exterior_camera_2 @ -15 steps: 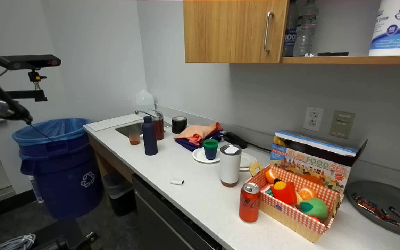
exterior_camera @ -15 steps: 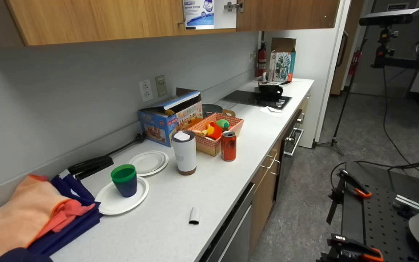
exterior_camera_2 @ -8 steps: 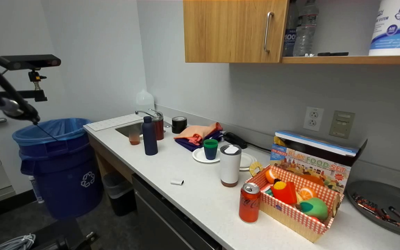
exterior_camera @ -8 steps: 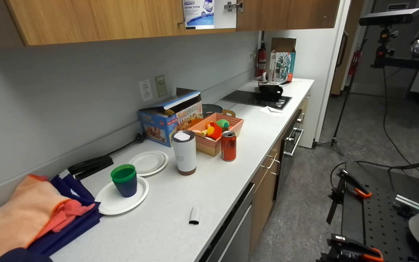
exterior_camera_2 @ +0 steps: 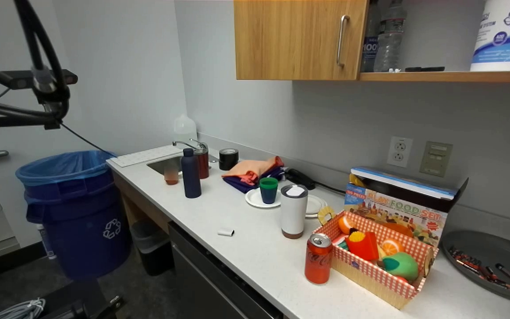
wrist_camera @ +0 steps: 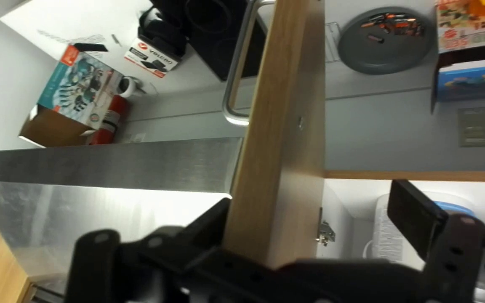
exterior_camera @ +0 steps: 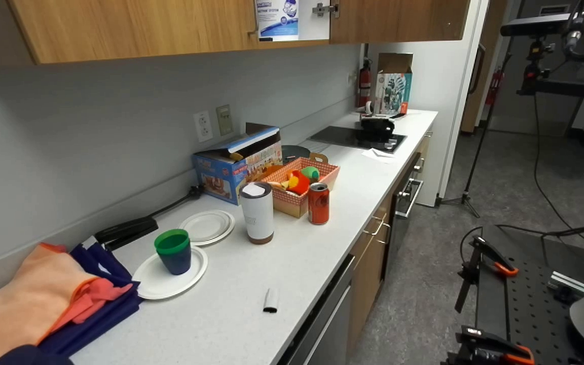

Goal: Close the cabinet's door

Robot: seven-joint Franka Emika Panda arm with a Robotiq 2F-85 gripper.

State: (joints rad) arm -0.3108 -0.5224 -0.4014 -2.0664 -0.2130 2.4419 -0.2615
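The open wooden cabinet door point(wrist_camera: 274, 168) stands edge-on in the wrist view, with its metal handle point(wrist_camera: 236, 75) on the outer face and a hinge point(wrist_camera: 325, 232) on the inner side. My gripper point(wrist_camera: 312, 193) is open, with the door's edge between its spread fingers. The left finger is at or very close to the outer face; contact is hard to tell. The right finger is apart from the door, in front of the cabinet opening. In an exterior view the door point(exterior_camera: 398, 21) stands swung open beside the open cabinet section point(exterior_camera: 314, 28). The gripper is outside both exterior views.
A closed neighbouring door point(exterior_camera_2: 297, 40) has its own handle. A white tub point(exterior_camera_2: 505, 40) and bottles point(exterior_camera_2: 390, 37) stand on the cabinet shelf. A metal range hood point(wrist_camera: 112, 168) lies beyond the door. Below, the counter point(exterior_camera: 231, 324) holds a basket point(exterior_camera: 292, 203), a can and cups.
The open door's free end has shifted slightly left in an exterior view, a small swing. The arm's cables have moved inward in both exterior views. The counter items have not moved.
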